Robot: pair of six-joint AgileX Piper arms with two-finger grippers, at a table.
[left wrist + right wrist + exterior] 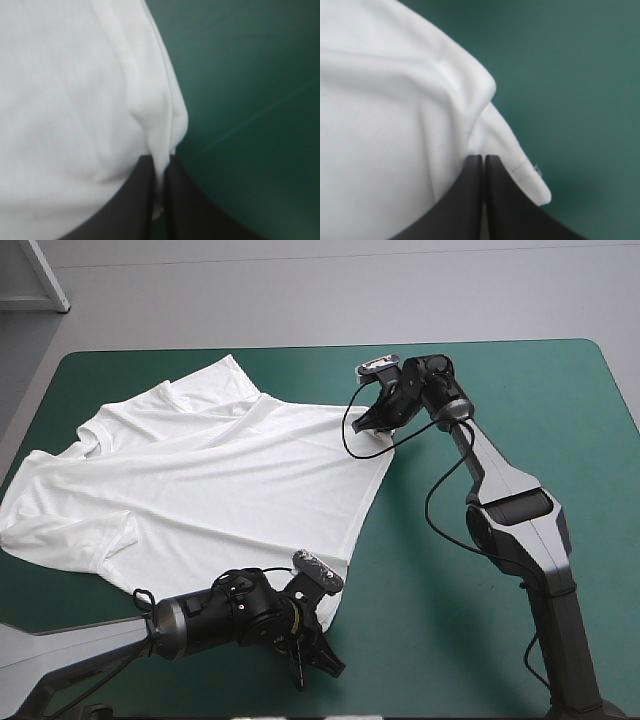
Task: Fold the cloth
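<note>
Table (pixel 520 400): teal-green cover.
T-shirt (pixel 220 470): white, spread flat, lightly wrinkled, lying from table centre toward 9 o'clock.
Right gripper (pixel 483 159): black fingers pinched onto the hem corner at the shirt's 2 o'clock.
Left gripper (pixel 160 162): black fingers clamped on the hem corner at the shirt's 5 o'clock.

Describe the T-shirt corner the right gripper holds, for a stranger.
The white T-shirt lies spread on the teal-green table. Follow its hem to the far corner, pinched by the right gripper; the near corner is held by the left gripper.
</note>
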